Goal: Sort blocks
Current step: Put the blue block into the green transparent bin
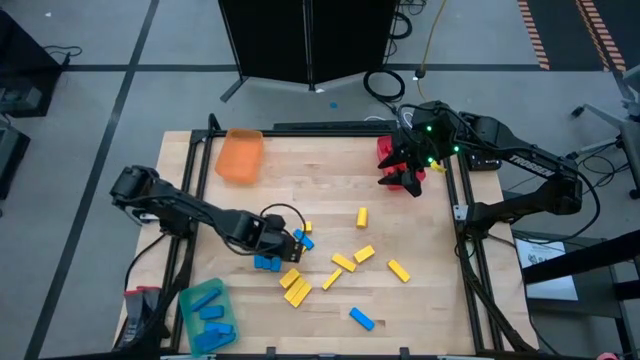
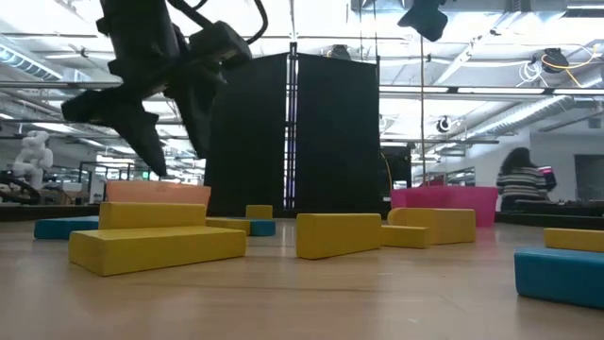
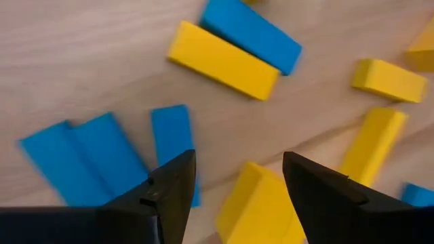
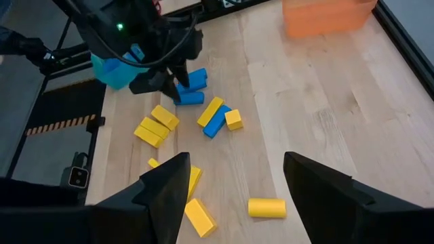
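Loose yellow blocks (image 1: 343, 263) and blue blocks (image 1: 266, 263) lie flat across the middle and near part of the wooden table (image 1: 320, 180). My left gripper (image 1: 293, 240) hangs open over a cluster of them, pointing steeply down. In the left wrist view its fingers (image 3: 169, 183) stand apart above the table, with a yellow block (image 3: 261, 210) below the gap and blue blocks (image 3: 81, 156) to one side. It stays clear of the blocks in the low view (image 2: 151, 142). My right gripper (image 1: 405, 180) waits open and empty, raised at the far right by the red tray (image 1: 386, 152).
An orange tray (image 1: 240, 155) stands at the far left. A teal tray (image 1: 205, 315) holding blue blocks is at the near left corner. A lone blue block (image 1: 362, 319) lies near the front edge. A black cabinet (image 2: 293, 142) stands beyond the table's far edge.
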Robot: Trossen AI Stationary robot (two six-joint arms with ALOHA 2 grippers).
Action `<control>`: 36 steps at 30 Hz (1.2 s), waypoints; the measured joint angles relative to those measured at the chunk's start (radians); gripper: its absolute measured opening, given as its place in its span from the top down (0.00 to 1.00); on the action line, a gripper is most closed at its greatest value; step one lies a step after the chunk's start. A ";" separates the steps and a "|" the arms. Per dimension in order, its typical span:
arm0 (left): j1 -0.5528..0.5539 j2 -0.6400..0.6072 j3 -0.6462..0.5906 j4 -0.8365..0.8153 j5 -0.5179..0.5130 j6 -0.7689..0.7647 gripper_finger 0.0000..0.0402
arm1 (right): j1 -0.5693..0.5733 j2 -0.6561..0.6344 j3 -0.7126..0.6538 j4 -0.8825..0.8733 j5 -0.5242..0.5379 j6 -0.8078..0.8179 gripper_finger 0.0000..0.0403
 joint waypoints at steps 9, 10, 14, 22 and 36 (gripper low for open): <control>0.000 0.059 0.051 -0.104 -0.020 0.026 0.50 | 0.000 0.000 0.000 -0.010 0.000 -0.016 0.42; 0.000 0.067 0.051 -0.104 -0.020 0.026 0.50 | 0.000 0.000 0.000 -0.010 0.000 -0.015 0.42; 0.000 0.108 0.051 -0.108 -0.014 0.035 0.50 | 0.000 0.000 0.000 -0.010 0.000 -0.015 0.42; 0.000 0.168 0.051 -0.103 0.020 0.062 0.50 | 0.000 0.000 0.000 -0.018 -0.004 -0.014 0.42; 0.002 0.268 0.056 -0.101 0.089 0.152 0.53 | 0.000 0.000 0.000 -0.018 -0.004 -0.014 0.42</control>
